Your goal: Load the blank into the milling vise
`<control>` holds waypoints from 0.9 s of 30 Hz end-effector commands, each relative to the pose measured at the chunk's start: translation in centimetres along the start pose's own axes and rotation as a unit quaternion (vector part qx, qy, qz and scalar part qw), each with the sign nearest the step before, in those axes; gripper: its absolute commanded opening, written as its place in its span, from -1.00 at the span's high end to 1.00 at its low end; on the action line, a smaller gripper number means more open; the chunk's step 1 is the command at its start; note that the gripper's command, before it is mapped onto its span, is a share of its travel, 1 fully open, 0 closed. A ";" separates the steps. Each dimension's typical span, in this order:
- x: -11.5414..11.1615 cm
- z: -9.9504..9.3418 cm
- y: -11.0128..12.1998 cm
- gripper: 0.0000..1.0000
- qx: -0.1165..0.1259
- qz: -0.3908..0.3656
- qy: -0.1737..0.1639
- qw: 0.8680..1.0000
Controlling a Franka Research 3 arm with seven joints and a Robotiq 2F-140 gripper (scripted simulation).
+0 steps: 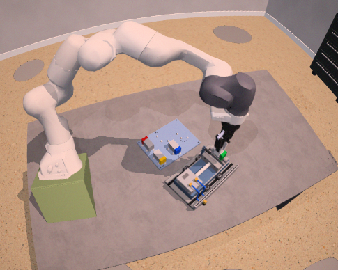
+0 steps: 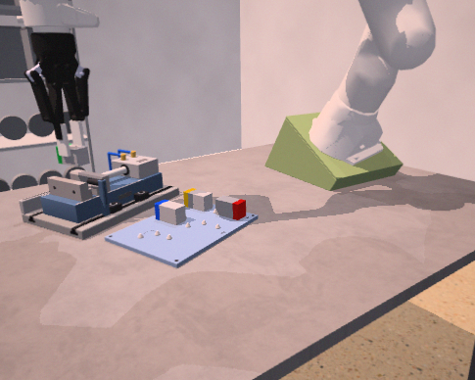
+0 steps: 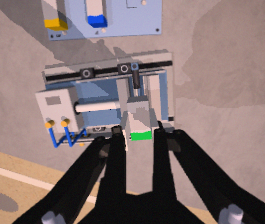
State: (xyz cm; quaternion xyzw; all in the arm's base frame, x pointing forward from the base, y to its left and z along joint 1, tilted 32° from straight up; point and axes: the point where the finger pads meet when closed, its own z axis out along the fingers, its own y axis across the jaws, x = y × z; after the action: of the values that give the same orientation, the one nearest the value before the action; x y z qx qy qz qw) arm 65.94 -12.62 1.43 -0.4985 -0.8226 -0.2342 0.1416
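Note:
My gripper [image 1: 221, 147] [image 2: 66, 131] [image 3: 139, 117] is shut on the grey blank with the green end [image 1: 222, 154] [image 2: 75, 155] [image 3: 138, 116]. It holds the blank level in the air, a little above the milling vise [image 1: 184, 181] [image 2: 68, 208] [image 3: 95, 95]. The blank hangs over the end with the fixed jaw [image 2: 69, 188], and the green end points away from the infeed plate [image 1: 187, 133] [image 2: 190, 245] [image 3: 143, 20]. The work stop rod [image 3: 134, 78] lies just beyond the blank's bare end. The hosed jaw block [image 1: 188, 181] [image 2: 137, 166] [image 3: 54, 106] is at the other end.
Three other blanks lie on the infeed plate: red-ended [image 1: 147, 143] [image 2: 231, 208], yellow-ended [image 1: 159, 156] [image 2: 199, 200] [image 3: 56, 19] and blue-ended [image 1: 174, 147] [image 2: 170, 213] [image 3: 96, 15]. The arm's green pedestal [image 1: 63, 195] [image 2: 322, 162] stands at the table's far side. A black cabinet [image 1: 332, 59] stands off the table.

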 end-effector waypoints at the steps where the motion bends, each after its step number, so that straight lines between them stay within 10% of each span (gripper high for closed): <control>1: 0.0 -0.3 0.3 1.00 -0.003 0.003 -0.002 1.000; 27: 0.1 2.9 0.1 1.00 -0.003 0.003 -0.002 1.000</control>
State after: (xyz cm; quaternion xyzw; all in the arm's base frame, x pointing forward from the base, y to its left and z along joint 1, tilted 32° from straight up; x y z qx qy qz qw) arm 65.75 -10.80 -1.01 -0.4997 -0.8218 -0.2338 0.1425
